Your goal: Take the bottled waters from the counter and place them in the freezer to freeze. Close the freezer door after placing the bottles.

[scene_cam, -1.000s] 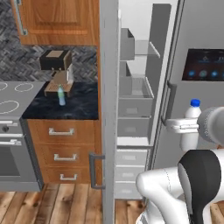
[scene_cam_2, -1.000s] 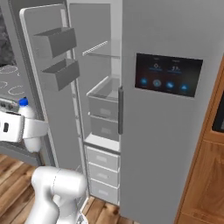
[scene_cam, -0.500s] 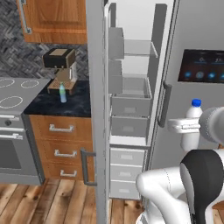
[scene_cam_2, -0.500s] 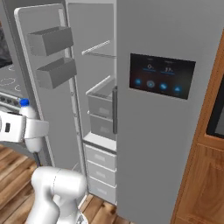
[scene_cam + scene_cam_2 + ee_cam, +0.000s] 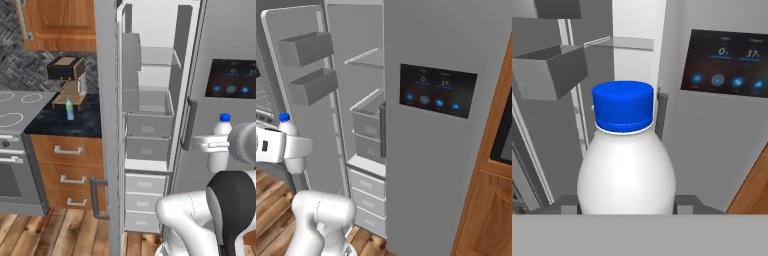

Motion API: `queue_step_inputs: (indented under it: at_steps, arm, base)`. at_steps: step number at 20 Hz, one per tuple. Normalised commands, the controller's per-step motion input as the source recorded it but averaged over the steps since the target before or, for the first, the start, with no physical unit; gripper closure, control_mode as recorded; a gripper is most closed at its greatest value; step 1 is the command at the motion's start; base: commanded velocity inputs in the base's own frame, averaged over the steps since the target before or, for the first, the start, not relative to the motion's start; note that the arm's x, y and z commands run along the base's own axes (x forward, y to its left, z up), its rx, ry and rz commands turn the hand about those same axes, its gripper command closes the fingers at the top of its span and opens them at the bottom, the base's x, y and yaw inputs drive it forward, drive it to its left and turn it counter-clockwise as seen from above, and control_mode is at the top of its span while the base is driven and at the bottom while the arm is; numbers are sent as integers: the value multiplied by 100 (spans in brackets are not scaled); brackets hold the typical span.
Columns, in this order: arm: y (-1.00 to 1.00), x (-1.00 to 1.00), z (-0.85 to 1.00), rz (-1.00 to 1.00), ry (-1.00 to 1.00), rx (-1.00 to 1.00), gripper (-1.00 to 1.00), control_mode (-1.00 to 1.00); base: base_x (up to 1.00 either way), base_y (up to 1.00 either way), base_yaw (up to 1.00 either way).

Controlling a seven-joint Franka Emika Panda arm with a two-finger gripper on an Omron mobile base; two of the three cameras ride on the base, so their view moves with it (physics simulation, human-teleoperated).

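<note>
On the black worktop at left, the green-capped bottle stands upright beside a coffee machine. The freezer door hangs open, baring the freezer. At right, the jaws grip the white bottle upright before the panelled door.

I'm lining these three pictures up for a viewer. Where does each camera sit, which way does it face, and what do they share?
Left base view: behind the arm's left, facing the open freezer and counter; arm lower right.
Right base view: behind its right, facing the freezer door; arm lower left.
Hand view: on the hand, looking along the gripper at the white bottle it holds upright.
Shared: white bottle, freezer shelves, blue-lit panel.
</note>
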Motion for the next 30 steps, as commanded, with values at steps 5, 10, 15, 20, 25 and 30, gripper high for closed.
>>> queue_step_inputs:
  at_steps: [5, 10, 15, 20, 25, 30]
  arm:
    - [0, 0, 0, 0, 0, 0, 100, 100]
    - [0, 0, 0, 0, 0, 0, 100, 100]
    - [0, 0, 0, 0, 0, 0, 100, 100]
    - [0, 0, 0, 0, 0, 0, 100, 100]
    - [0, 0, 0, 0, 0, 0, 100, 100]
    - [0, 0, 0, 0, 0, 0, 100, 100]
  base:
    - [44, -29, 5]
    - [38, -3, 6]
    - [40, 0, 10]
    - [37, -1, 14]
    - [36, 0, 11]
    - [39, 0, 10]
